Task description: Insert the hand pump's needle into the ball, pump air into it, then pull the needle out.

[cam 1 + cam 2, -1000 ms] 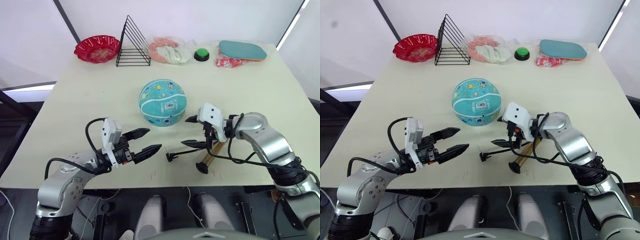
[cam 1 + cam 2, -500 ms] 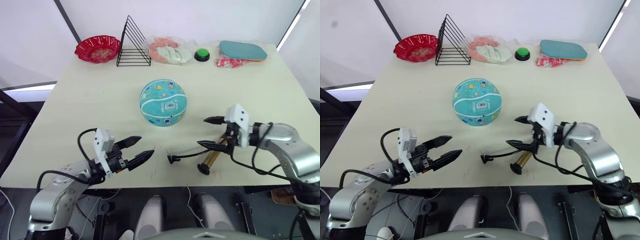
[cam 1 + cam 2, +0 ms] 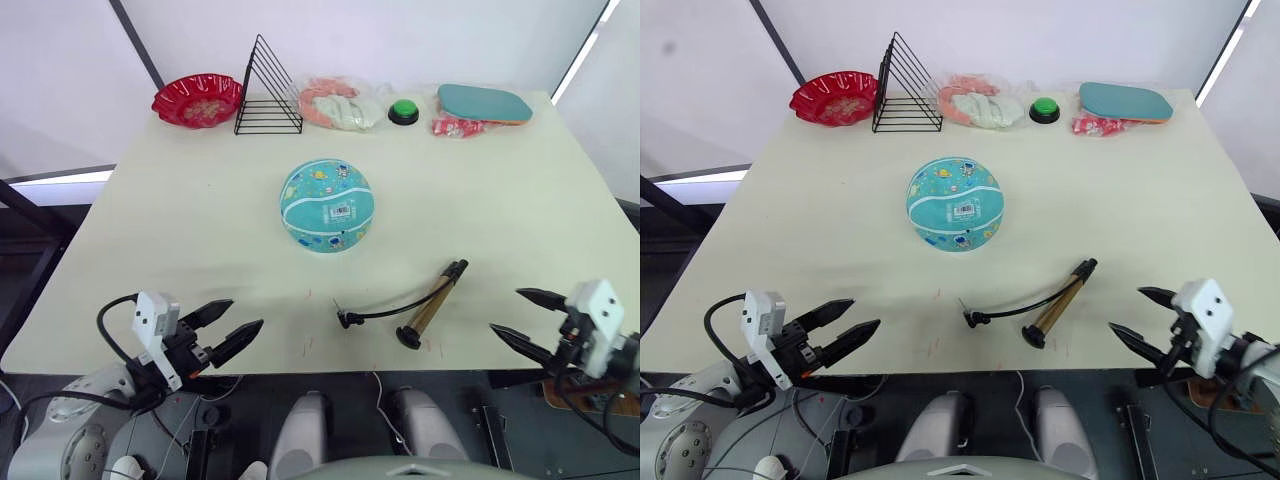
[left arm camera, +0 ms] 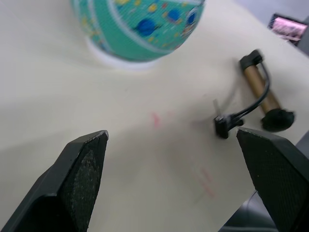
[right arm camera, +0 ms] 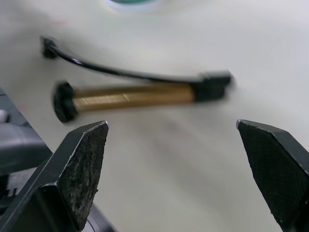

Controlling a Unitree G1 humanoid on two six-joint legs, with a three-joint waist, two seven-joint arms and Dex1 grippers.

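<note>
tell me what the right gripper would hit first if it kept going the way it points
Probably the hand pump: the open right gripper faces its barrel lying on the table, with bare tabletop between. How low the fingers would pass is unclear.

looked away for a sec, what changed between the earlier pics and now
Both arms drew back toward the table's near edge: the right tool left the hand pump, the left tool retreated too, both open. The pump lies flat, untouched. The ball stayed put.
</note>
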